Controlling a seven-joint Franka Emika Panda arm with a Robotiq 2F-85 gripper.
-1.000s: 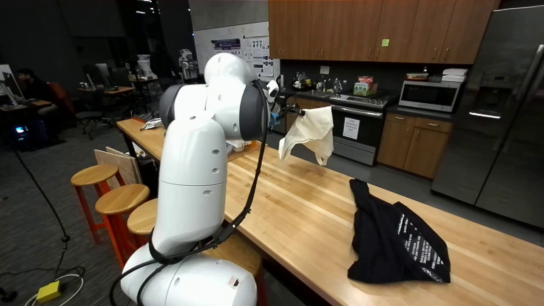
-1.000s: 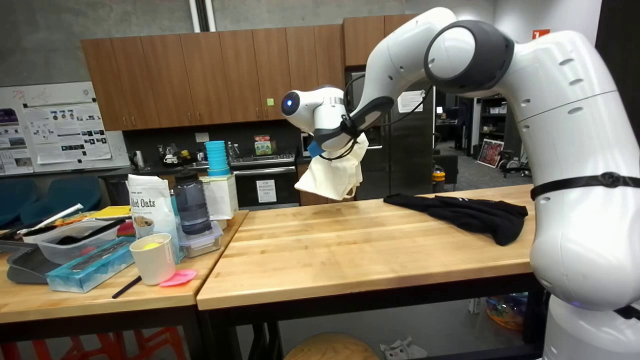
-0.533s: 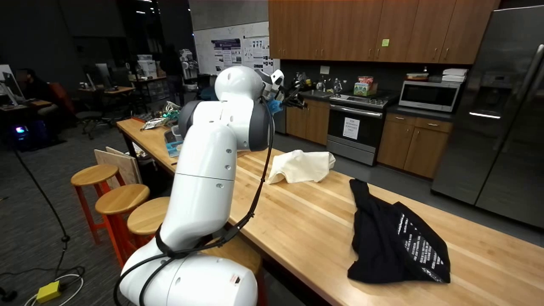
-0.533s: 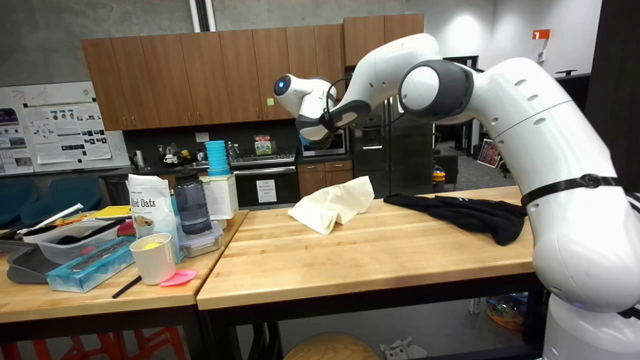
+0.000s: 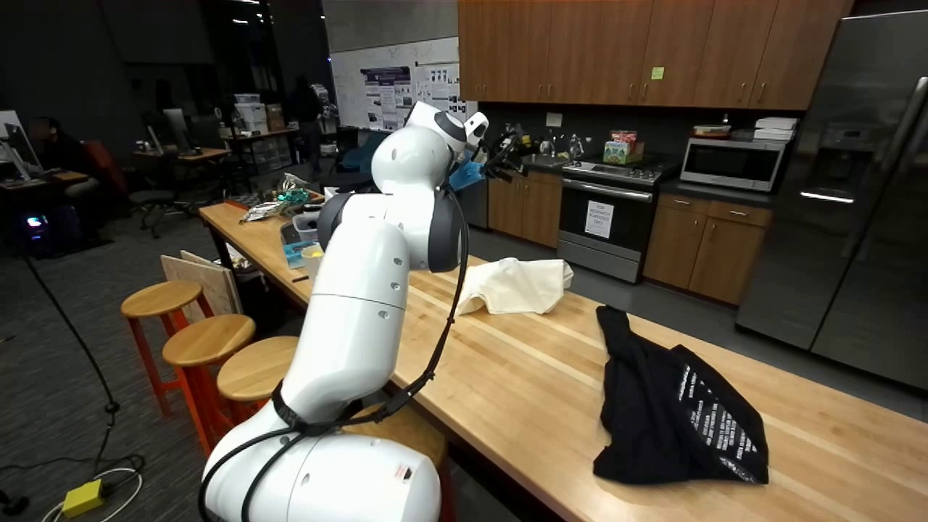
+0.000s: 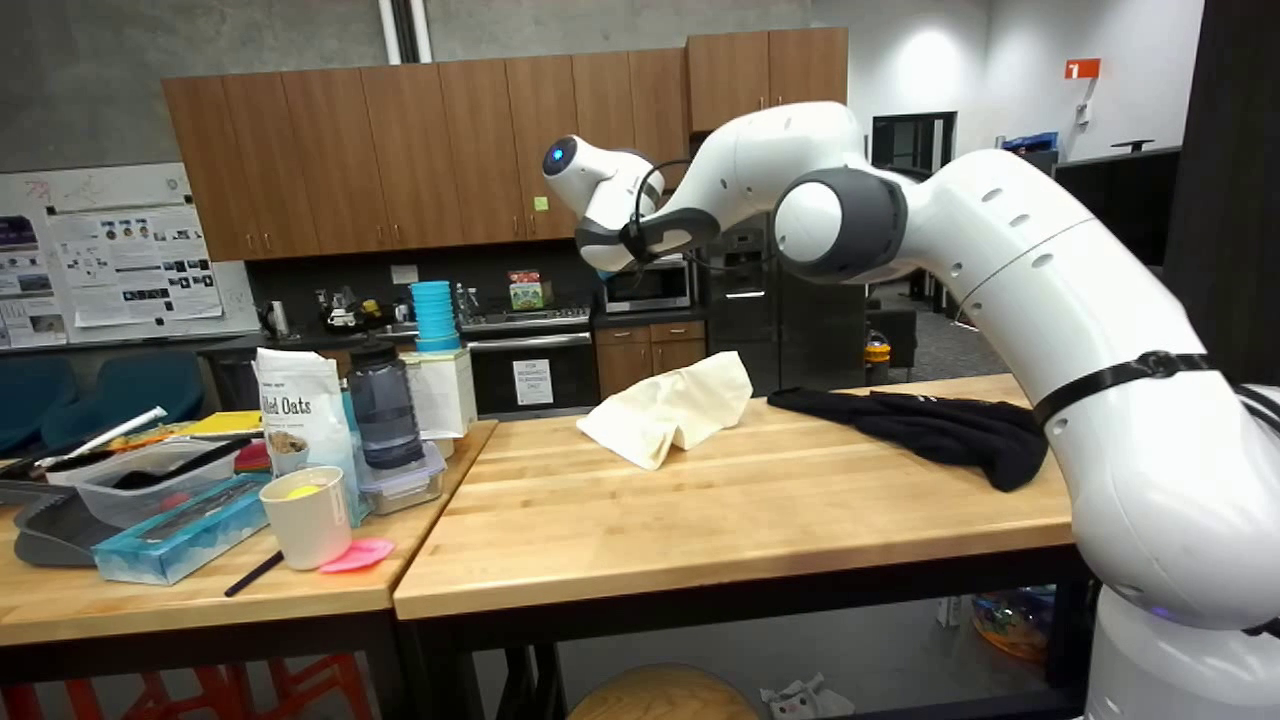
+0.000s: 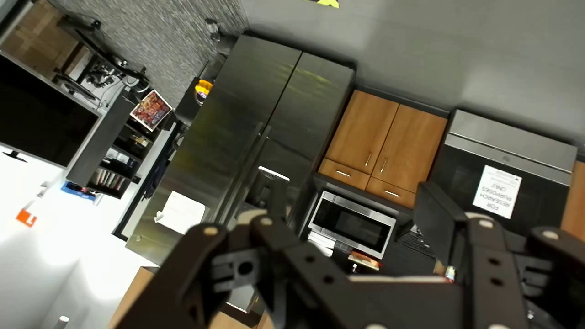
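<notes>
My gripper [image 7: 353, 201] stands open in the wrist view, its two dark fingers [image 7: 436, 203] wide apart with nothing held between them. In an exterior view the gripper [image 5: 505, 161] is raised above the far edge of the table, apart from any object. Below it a cream cloth [image 5: 516, 286] lies loosely crumpled on the wooden table; the same cloth [image 6: 668, 408] shows one raised corner. Nearer the arm's base, a black garment with white print [image 5: 670, 417] is spread on the tabletop. Neither fabric appears in the wrist view.
A neighbouring table carries an oats bag [image 6: 305, 410], a dark bottle [image 6: 383, 405], a cup [image 6: 305, 520], a blue tissue box [image 6: 180, 530] and stacked blue cups [image 6: 434, 315]. Stools [image 5: 209, 339] line one side. Beyond stand an oven [image 5: 607, 225], a microwave [image 5: 732, 168] and a fridge [image 5: 834, 196].
The cream cloth hung from my gripper one second ago; it has been let go and now lies on the table. The arm has drawn back and the gripper has tilted up.
</notes>
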